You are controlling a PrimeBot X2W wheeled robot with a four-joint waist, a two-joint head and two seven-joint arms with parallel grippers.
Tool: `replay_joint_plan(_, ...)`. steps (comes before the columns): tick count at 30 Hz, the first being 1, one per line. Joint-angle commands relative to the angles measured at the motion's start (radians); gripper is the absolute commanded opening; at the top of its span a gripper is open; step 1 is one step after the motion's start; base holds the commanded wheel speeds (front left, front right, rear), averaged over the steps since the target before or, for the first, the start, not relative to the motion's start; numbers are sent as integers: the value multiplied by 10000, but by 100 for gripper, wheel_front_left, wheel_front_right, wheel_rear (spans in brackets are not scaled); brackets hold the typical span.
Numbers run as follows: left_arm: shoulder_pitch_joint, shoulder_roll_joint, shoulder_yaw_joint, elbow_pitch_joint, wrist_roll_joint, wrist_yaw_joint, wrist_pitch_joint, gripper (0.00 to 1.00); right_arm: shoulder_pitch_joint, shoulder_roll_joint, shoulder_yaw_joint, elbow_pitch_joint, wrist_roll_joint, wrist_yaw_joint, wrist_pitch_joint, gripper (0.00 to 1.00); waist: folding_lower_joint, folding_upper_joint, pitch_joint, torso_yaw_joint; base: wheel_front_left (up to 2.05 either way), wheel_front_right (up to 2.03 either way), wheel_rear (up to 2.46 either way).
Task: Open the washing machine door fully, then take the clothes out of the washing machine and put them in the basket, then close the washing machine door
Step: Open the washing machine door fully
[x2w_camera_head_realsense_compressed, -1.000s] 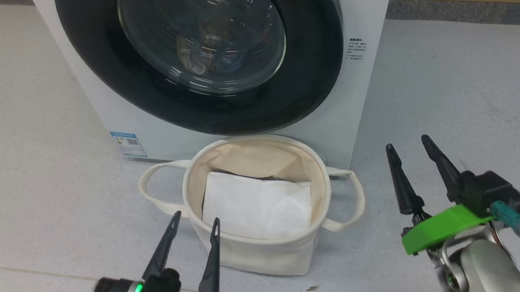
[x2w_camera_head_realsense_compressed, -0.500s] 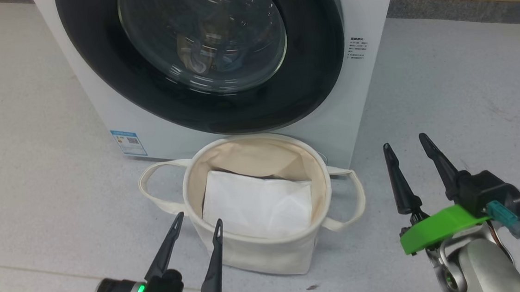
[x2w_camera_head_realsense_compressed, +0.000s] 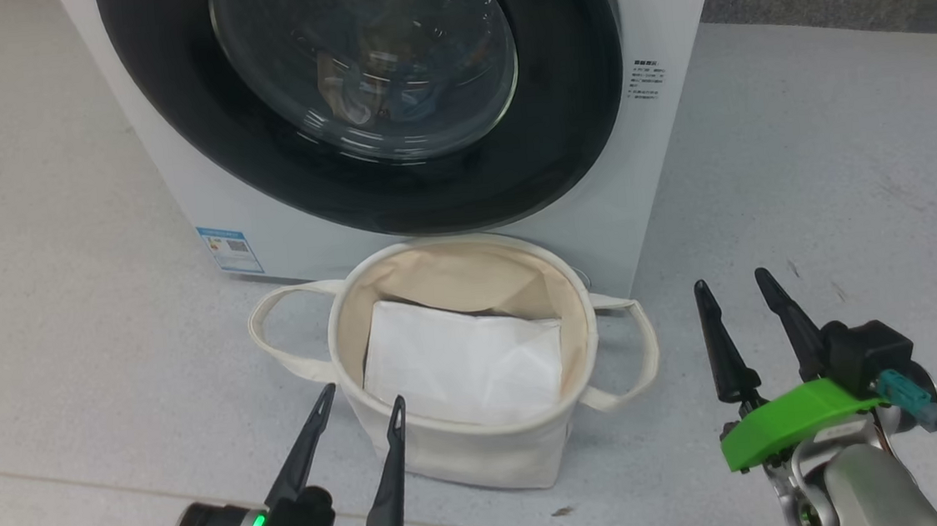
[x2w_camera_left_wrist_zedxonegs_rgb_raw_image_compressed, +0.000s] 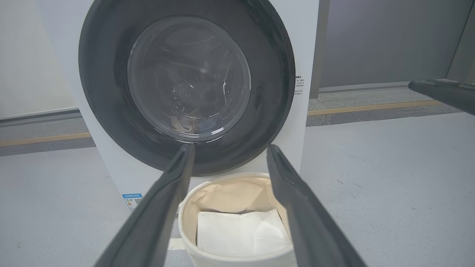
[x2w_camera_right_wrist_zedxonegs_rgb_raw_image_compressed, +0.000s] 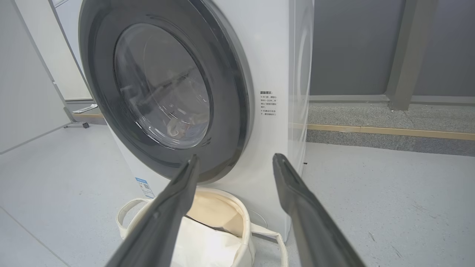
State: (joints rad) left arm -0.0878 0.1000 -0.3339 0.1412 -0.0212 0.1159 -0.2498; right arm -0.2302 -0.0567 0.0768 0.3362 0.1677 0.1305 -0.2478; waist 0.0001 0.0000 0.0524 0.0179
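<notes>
You see the shut door ahead of your left gripper and right gripper, both parted and empty.

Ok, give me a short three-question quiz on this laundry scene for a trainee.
1. True or false: the large round glossy black-rimmed glass door of the big white washing machine is shut.
2. What lies in the round cream canvas basket? A) a plain white folded sheet B) a blue printed garment C) nothing
3. Fill the gap: the left claw and right claw both stand ____, holding nothing.
Key: 1 true; 2 A; 3 open.
</notes>
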Motion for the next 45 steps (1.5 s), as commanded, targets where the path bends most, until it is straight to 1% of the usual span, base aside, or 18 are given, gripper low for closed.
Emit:
replay_joint_plan(1,-364,53,294,-324,-71,96,-120,100,-490,63,185,-272,45,2,-48,100,0,0,22,-5,0,0,0)
replay_joint_plan(3,-376,57,274,-335,-74,105,-120,100,-497,63,240,-198,128,2,-6,100,0,0,54,-12,0,0,0)
replay_joint_plan(4,-381,59,265,-337,-76,109,-120,100,-519,63,234,-191,183,2,2,79,0,0,75,-15,0,0,0)
replay_joint_plan(5,-388,62,257,-345,-76,118,-120,100,-544,63,191,-203,210,2,-5,0,0,0,117,-22,0,0,0)
replay_joint_plan(10,-467,50,178,-349,-45,142,-120,100,-669,63,-119,-270,369,2,-54,0,0,0,302,-12,0,0,0)
replay_joint_plan(14,-609,6,78,-346,-10,184,-120,100,-973,64,-761,-135,1486,2,-105,0,0,0,626,5,0,0,0)
replay_joint_plan(16,-715,-36,-9,-331,16,203,-120,100,-1197,64,-1073,-66,2509,2,-118,0,0,0,842,49,0,0,0)
replay_joint_plan(18,-847,-88,-104,-333,31,222,-120,100,-1489,64,-1205,20,4146,2,-1,0,0,0,1108,86,0,0,0)
replay_joint_plan(21,-1116,-167,-267,-357,88,265,-120,100,-2073,64,-1470,43,7174,2,1195,0,0,0,1628,138,0,0,0)
replay_joint_plan(24,-1499,-252,-470,-424,186,348,-120,100,-2824,-150,-2229,39,9226,2,2394,0,0,0,2285,227,0,0,0)
replay_joint_plan(26,-1759,-308,-617,-453,229,412,-120,100,-3391,-368,-2705,121,10288,2,3166,0,0,0,2705,305,0,0,0)
replay_joint_plan(29,-2112,-370,-852,-375,279,505,-120,100,-4185,-708,-3225,556,11472,2,4308,0,0,0,3198,441,0,0,0)
replay_joint_plan(32,-2403,-414,-1105,-279,332,616,-120,100,-5113,-907,-3947,2254,12691,2,5570,0,0,0,3487,583,0,0,0)
replay_joint_plan(34,-2556,-437,-1270,-281,305,684,-120,100,-5849,-1174,-4190,3286,13199,2,6309,0,0,0,3641,696,0,0,0)
replay_joint_plan(35,-2693,-455,-1416,-292,257,759,-120,100,-6529,-1420,-4296,4094,13543,2,6932,0,0,0,3780,802,0,0,0)
replay_joint_plan(37,-2810,-467,-1538,-299,203,844,-120,100,-7156,-1579,-4370,4721,13885,2,7523,0,0,0,3925,883,0,0,0)
replay_joint_plan(40,-2970,-479,-1738,-269,129,950,-120,100,-7911,-1751,-4406,5394,14268,2,8268,0,0,0,4102,1024,0,0,0)
replay_joint_plan(45,-3174,-490,-1935,-439,-75,1179,-120,100,-8784,-1864,-4305,6054,14549,2,9047,0,0,0,4316,1240,0,0,0)
